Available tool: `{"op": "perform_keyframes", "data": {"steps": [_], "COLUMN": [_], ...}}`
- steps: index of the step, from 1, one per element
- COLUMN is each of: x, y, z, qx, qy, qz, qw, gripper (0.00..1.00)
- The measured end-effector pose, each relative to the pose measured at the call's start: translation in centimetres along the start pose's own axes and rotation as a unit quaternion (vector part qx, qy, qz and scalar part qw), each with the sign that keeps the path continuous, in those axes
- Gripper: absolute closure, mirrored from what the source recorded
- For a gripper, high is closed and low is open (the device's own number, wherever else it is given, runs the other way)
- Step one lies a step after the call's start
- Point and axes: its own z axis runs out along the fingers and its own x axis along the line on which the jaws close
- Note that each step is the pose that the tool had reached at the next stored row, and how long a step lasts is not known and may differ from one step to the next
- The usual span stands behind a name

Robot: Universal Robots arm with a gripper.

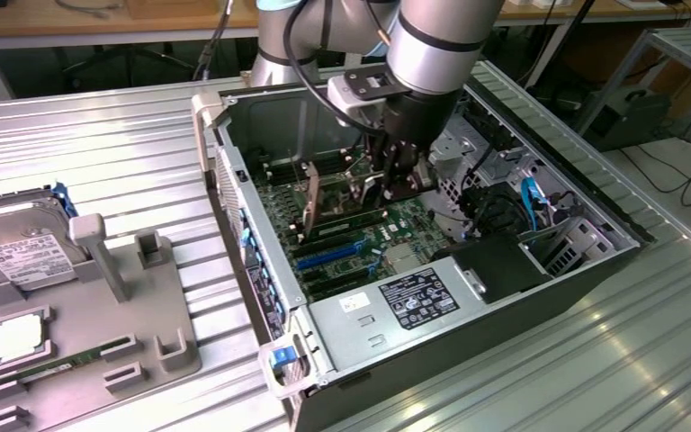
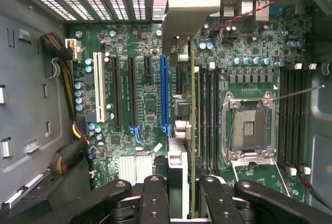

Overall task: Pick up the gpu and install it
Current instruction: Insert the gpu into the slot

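1. At the exterior view's left, a grey tray point(image 1: 141, 315) sits on the ribbed metal desk point(image 1: 105, 144). It carries a hard drive point(image 1: 15, 247), a square chip point(image 1: 15, 337) and a RAM stick point(image 1: 51, 367).
2. Just beside the tray, toward the exterior view's right, an open case point(image 1: 442, 360) lies on its side with the board point(image 1: 358, 256) facing up.
3. Inside the case, the gpu point(image 1: 321, 207) stands on edge over the board. Its bracket end is toward the case's rear wall.
4. The gripper point(image 1: 384, 184) reaches down into the case from above. The fingers point(image 2: 154, 198) are pinched narrow on the gpu point(image 2: 193, 130), one on each face.
5. In the wrist view, the gpu shows as a thin edge. It runs between the blue slot point(image 2: 165, 94) and the socket point(image 2: 249, 125), close beside the blue slot.
6. Whether the gpu's lower edge touches a slot cannot be told.
7. Toward the exterior view's right, a labelled power supply point(image 1: 412, 297) sits at the case's near end. A blue cable point(image 1: 532, 193) sits at the case's right-hand end.
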Motion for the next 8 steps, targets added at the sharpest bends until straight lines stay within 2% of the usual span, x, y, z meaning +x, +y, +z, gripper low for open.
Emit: {"op": "perform_keyframes", "data": {"steps": [8], "x": [0.05], "y": [0.01], "z": [0.70], "qx": [0.0001], "qy": [0.0013], "qz": [0.000], "qw": [1.0000], "gripper": [0.72]}}
